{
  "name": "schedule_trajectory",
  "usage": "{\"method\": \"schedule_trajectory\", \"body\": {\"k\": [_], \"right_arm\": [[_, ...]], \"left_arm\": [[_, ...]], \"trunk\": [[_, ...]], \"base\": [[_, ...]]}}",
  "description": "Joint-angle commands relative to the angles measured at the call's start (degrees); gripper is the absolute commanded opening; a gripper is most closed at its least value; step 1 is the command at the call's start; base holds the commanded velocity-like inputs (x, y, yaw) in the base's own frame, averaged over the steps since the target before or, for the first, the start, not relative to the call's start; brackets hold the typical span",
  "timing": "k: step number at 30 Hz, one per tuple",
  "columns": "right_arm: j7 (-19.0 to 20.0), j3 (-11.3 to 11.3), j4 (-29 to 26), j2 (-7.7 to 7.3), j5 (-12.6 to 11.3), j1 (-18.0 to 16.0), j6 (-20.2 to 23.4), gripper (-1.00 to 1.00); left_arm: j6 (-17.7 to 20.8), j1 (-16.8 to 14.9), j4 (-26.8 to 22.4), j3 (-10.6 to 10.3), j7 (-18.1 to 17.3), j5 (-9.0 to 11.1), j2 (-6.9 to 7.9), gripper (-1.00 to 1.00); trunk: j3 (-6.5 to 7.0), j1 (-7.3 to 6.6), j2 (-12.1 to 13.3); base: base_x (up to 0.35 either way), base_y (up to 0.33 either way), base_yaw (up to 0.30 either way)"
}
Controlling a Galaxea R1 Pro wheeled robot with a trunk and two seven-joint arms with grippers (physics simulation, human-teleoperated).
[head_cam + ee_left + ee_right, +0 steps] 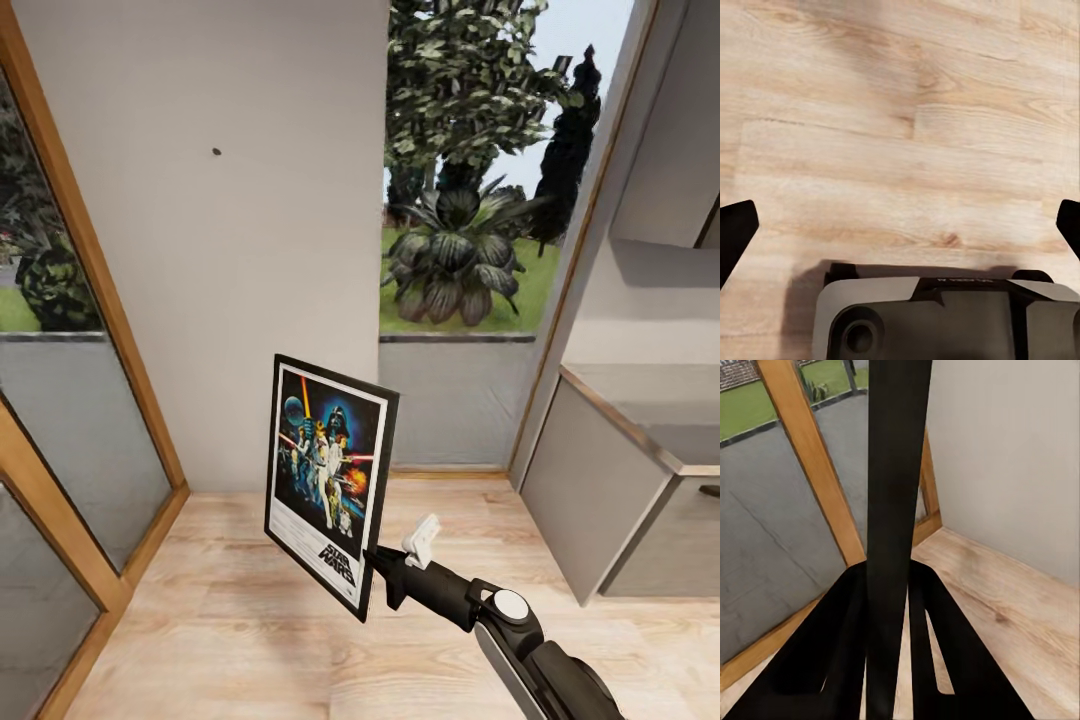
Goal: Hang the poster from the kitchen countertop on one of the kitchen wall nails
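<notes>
Above the wooden floor [250, 640], one poster [328, 480] reading "STAR WARS" stands upright, long axis vertical, art facing the camera, pinched at its lower right edge by the right gripper [385, 578]. One nail [216, 152] marks the wall [250, 250] beyond. Left gripper [900, 225] fingers [735, 232] spread wide, holding nothing.

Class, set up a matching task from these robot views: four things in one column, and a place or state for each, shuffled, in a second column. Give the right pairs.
Things:
1. poster
2. wall nail
3. left gripper
4. leafy plant

Places or states:
A. open, above the wooden floor
B. outside, behind the window
C. clamped edge-on in the right gripper
D. bare, high on the grey wall

Pairs: 1-C, 2-D, 3-A, 4-B
</notes>
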Motion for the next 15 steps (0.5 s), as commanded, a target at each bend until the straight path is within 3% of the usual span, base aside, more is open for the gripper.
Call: {"method": "schedule_trajectory", "body": {"k": [1,15], "right_arm": [[0.17,0.08,-0.07,-0.03,-0.75,-0.06,0.62,-1.0],[0.2,0.04,-0.13,-0.03,-0.75,-0.06,0.49,-1.0]], "left_arm": [[0.5,0.01,-0.09,0.09,-0.2,0.29,-0.01,1.0],[0.5,0.01,-0.09,0.09,-0.2,0.29,-0.01,1.0]], "trunk": [[-0.12,0.04,-0.13],[-0.12,0.04,-0.13]], "base": [[0.009,0.35,0.0],[0.001,0.35,0.0]]}}
